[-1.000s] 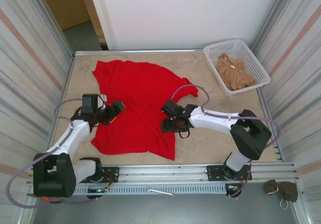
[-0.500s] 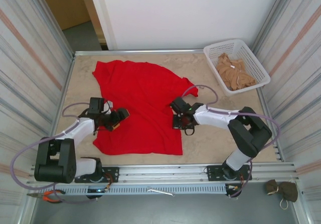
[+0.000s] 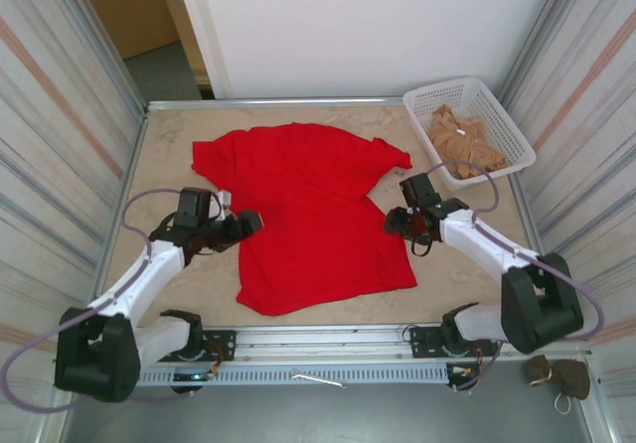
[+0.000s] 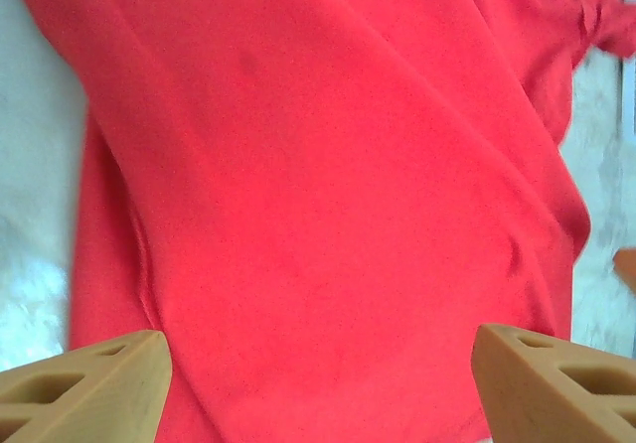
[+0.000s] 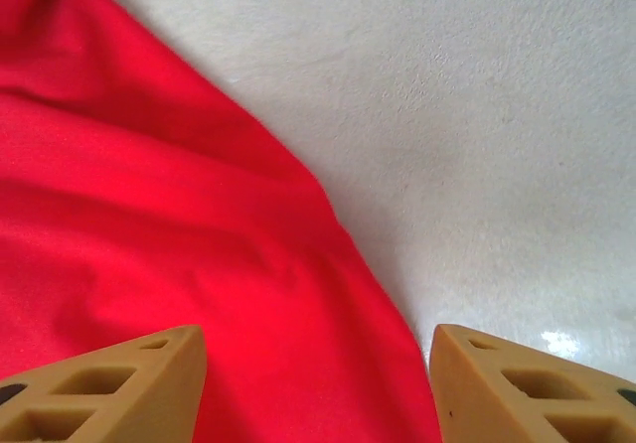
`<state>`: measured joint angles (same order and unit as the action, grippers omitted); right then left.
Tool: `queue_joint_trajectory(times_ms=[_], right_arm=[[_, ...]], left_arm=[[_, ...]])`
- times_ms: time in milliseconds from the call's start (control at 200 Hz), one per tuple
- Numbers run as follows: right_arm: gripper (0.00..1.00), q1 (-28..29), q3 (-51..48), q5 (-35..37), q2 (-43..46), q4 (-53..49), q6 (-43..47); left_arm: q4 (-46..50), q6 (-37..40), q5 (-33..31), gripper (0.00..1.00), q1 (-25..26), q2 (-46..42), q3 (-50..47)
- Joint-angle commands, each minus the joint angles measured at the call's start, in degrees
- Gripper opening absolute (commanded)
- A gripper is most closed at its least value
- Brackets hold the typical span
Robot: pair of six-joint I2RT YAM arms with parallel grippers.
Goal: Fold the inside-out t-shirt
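The inside-out t-shirt [image 3: 308,205] is bright red and lies spread across the middle of the table, with one sleeve pointing toward the back right. My left gripper [image 3: 250,222] hovers at its left edge. In the left wrist view that gripper [image 4: 318,364] is open, its tan fingers [image 4: 89,383] wide apart over the red cloth [image 4: 328,185]. My right gripper [image 3: 396,222] is at the shirt's right edge. In the right wrist view it [image 5: 318,364] is open above the hem of the shirt [image 5: 149,234], with bare table to the right of the cloth.
A white basket [image 3: 442,87] holding tan cloth [image 3: 462,143] stands at the back right corner. Metal walls close in the table on both sides. A rail [image 3: 328,339] runs along the near edge. Bare tabletop [image 3: 164,165] lies left of the shirt.
The shirt has slid to the right and spread wider. My right gripper travelled right with it, shut on it half a second ago and now open. The left gripper shifted slightly right.
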<state>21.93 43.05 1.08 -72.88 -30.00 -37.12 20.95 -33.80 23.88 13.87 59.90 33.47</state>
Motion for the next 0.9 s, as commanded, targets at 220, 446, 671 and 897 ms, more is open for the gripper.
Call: queue_joint_trajectory(times_ms=[220,446,671,897], right_arm=[[0.62,1.9,-5.3,-2.3,14.7,-8.4,-0.2],[0.62,3.3,-6.8,-2.2,14.7,-7.9,-0.4],[0.62,3.4,-6.5,-2.7,14.1,-7.3,-0.5],[0.62,3.4,-6.2,-2.3,13.6,-7.4,-0.2]], left_arm=[[19.7,-3.3,-18.1,0.75,16.3,-12.7,-4.1],[22.1,-9.2,-24.5,0.62,25.8,-12.3,-5.5],[24.7,-14.7,-33.0,0.58,35.5,-7.2,-4.8],[25.9,-22.5,-37.1,0.60,40.8,-4.2,-5.4]])
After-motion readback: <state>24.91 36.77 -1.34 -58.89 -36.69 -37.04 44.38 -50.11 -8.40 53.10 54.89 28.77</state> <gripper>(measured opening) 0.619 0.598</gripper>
